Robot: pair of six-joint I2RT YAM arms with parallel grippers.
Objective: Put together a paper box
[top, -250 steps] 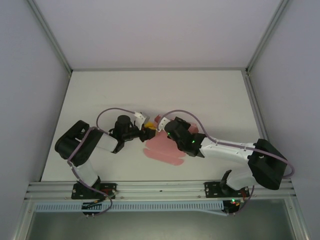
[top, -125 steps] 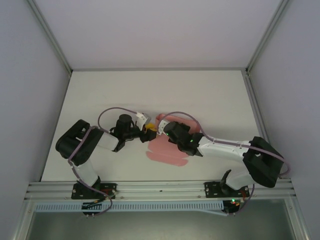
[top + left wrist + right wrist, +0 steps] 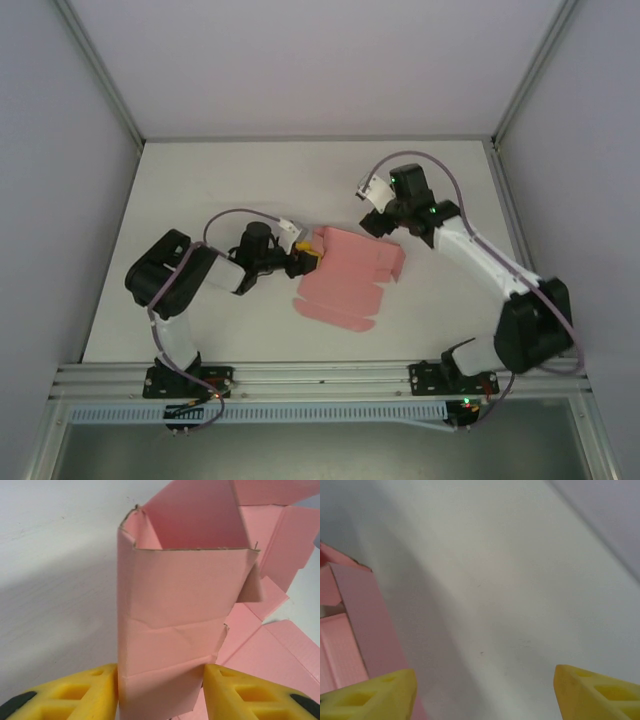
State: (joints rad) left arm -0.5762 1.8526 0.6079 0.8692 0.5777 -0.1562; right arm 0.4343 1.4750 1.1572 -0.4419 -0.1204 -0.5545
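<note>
**Pincer check: left pincer clamped on the paper box, right pincer wide open**

Left wrist cam: both yellow fingers press on a folded-up strip of the pale-pink card, one per side, so it's def holding it. The strip stands upright btw them w/ an open pocket folded at its top. The rest of the sheet lies flat behind and to the right, flaps and creases showing.

Top cam: the paper box sits about mid worktop, mostly flat, far edge partly folded up. The left pincer is at its left end. The right pincer is near the far edge.

Right wrist cam: yellow fingertips far apart, nothing btw them but bare worktop. The pink card's edge is just beside the left-hand fingertip; can't tell if they touch.
</note>
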